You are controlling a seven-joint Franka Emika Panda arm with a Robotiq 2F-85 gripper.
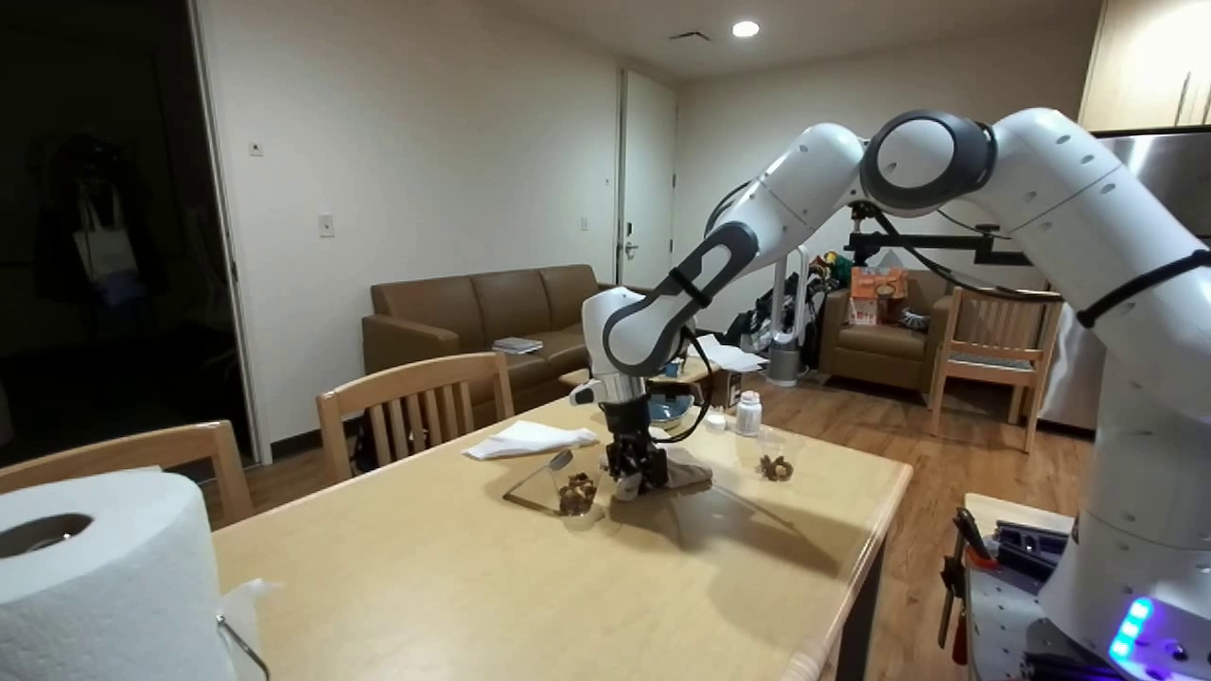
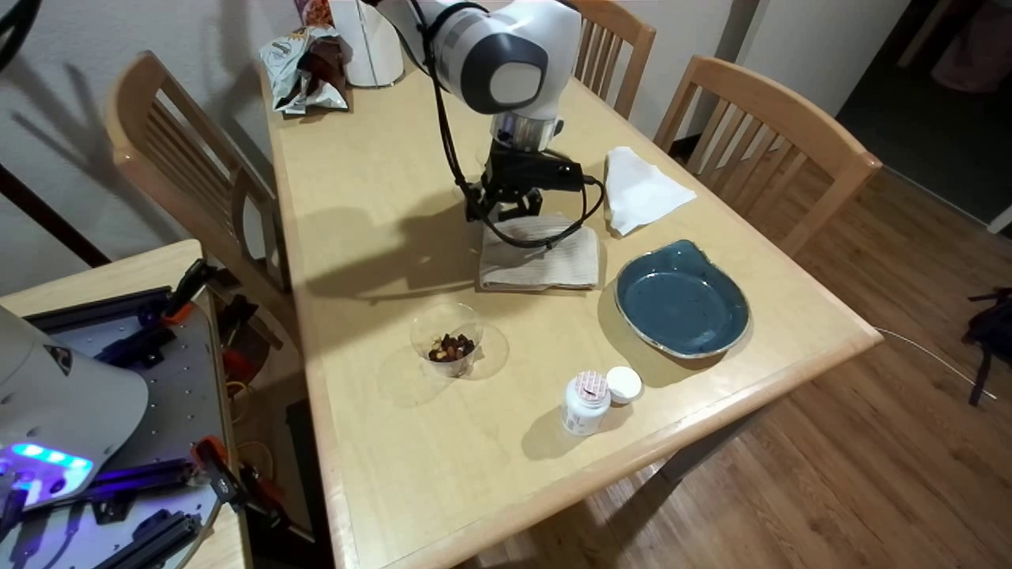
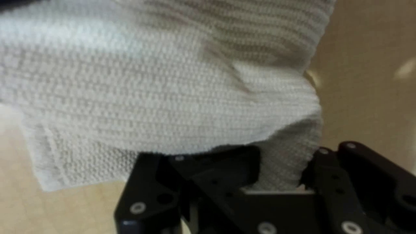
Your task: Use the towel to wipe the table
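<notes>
The wrist view shows us one towel (image 3: 156, 97), pale and ribbed, with a bunched fold of it clamped between the two black fingers (image 3: 214, 165) of the one gripper (image 3: 283, 165). In both exterior views we find that towel on the one table (image 2: 379, 474), the gripper down at one end of it and the rest lying folded. In an exterior view we count two clear cups (image 1: 575, 497), each holding a brown mix (image 1: 776, 468), one on either side of the towel; near the cup closer to the gripper is one slim utensil (image 1: 561, 461) that looks like a spoon. In an exterior view we also count one white sheet (image 2: 640, 190) just beside the towel, one blue dish (image 2: 680, 304), one white bottle (image 2: 585, 407) standing upright and one white cap (image 2: 624, 385) just beside it. Toward the table's far end there we find one white paper roll (image 2: 368, 47) and one crumpled snack bag (image 2: 308, 75), with one reddish packet (image 2: 314, 12) behind it, cut off at the edge. We count three chairs (image 2: 798, 114) around the table, one along one long side and two along the opposite one. Farther off, in an exterior view, we see one brown sofa (image 1: 426, 312), one brown armchair (image 1: 880, 345) and one more wooden chair (image 1: 991, 363).
</notes>
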